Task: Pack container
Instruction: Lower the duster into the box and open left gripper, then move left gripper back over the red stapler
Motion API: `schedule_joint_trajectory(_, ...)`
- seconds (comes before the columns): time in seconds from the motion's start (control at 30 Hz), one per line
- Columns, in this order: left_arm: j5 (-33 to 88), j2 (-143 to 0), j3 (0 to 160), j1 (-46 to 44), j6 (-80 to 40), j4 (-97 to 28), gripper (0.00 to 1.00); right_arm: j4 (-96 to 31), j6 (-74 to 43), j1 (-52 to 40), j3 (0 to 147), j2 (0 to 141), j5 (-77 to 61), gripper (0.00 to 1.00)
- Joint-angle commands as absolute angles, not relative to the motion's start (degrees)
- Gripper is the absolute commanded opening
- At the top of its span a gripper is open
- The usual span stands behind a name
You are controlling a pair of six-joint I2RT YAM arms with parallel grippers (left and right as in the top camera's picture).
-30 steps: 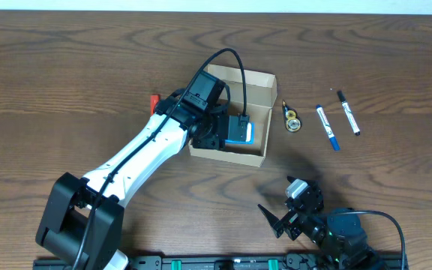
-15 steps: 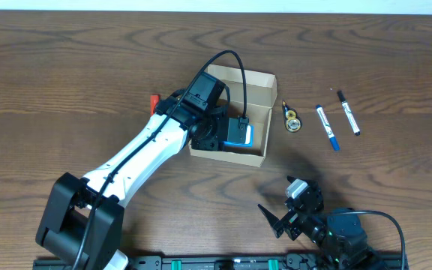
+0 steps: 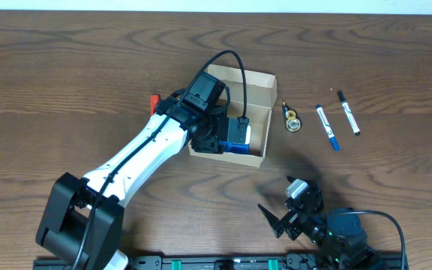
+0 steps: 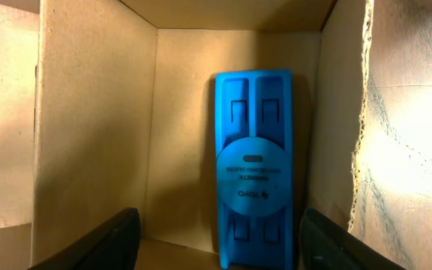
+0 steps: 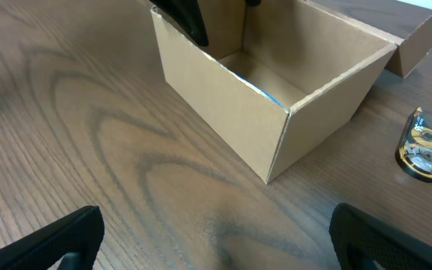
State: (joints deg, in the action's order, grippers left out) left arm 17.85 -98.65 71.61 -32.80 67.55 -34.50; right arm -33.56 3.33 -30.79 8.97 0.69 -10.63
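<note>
The container (image 3: 255,84) is an open tan cardboard box at mid-table; it also shows in the right wrist view (image 5: 231,86). A blue plastic eraser (image 3: 236,135) lies flat inside it, near the box's front wall (image 4: 254,169). My left gripper (image 4: 217,244) is open inside the box, its fingers on either side of the eraser's near end, not gripping it. My right gripper (image 5: 214,244) is open and empty above bare table, near the front edge (image 3: 295,211).
A tape roll (image 3: 293,120) lies right of the box, also in the right wrist view (image 5: 426,148). A blue marker (image 3: 326,126) and a black marker (image 3: 348,112) lie further right. A small red object (image 3: 155,100) lies left of the box.
The blue eraser now lies flat inside the box. The left gripper has let it go. The right arm has not moved.
</note>
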Motion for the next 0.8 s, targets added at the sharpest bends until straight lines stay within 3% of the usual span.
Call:
schedule_joint_trajectory(0.0,18.5,-99.1,73.6,-33.0,66.8,-34.7,0.70,-33.6,2.6,-31.3,8.8,0.4,-10.5,0.99)
schedule_joint_trajectory(0.2,14.8,-98.0,80.7,-32.9,51.7,-35.0,0.78,-33.6,2.6,-31.3,8.8,0.4,-10.5,0.99)
schedule_joint_trajectory(0.47,-0.1,-95.5,89.4,-32.4,39.5,-41.4,0.74,-33.6,2.6,-31.3,8.8,0.4,-10.5,0.99)
schedule_joint_trajectory(0.77,3.4,-95.4,89.4,-19.7,24.8,-43.5,0.72,-33.6,2.6,-31.3,8.8,0.4,-10.5,0.99)
